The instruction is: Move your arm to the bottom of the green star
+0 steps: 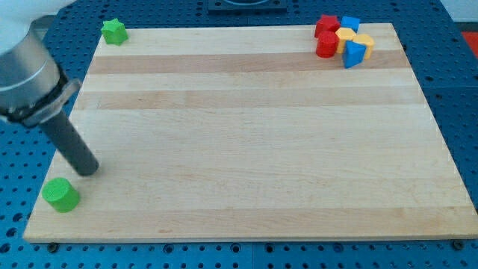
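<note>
The green star (113,31) lies at the top left corner of the wooden board (246,134). My tip (89,170) rests on the board near the left edge, far below the star, toward the view's bottom. A second green block (60,194), rounded in shape, sits just below and left of my tip, apart from it.
A tight cluster sits at the board's top right corner: two red blocks (326,36), two yellow blocks (351,37) and two blue blocks (354,54). A blue perforated table (455,45) surrounds the board.
</note>
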You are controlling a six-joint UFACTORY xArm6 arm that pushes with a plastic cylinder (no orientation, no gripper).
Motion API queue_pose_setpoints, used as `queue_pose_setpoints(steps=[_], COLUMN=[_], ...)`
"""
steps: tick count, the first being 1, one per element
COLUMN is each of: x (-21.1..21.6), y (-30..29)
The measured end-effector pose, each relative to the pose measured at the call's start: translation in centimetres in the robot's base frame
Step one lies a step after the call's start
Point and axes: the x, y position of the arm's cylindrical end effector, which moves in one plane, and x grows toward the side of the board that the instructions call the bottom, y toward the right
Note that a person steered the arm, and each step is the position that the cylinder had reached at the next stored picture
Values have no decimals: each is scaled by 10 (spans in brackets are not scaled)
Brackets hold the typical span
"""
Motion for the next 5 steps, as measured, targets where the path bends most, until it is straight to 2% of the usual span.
queue_pose_setpoints(steps=[2, 4, 5], x=[-148, -308, -313], y=[32, 92, 92])
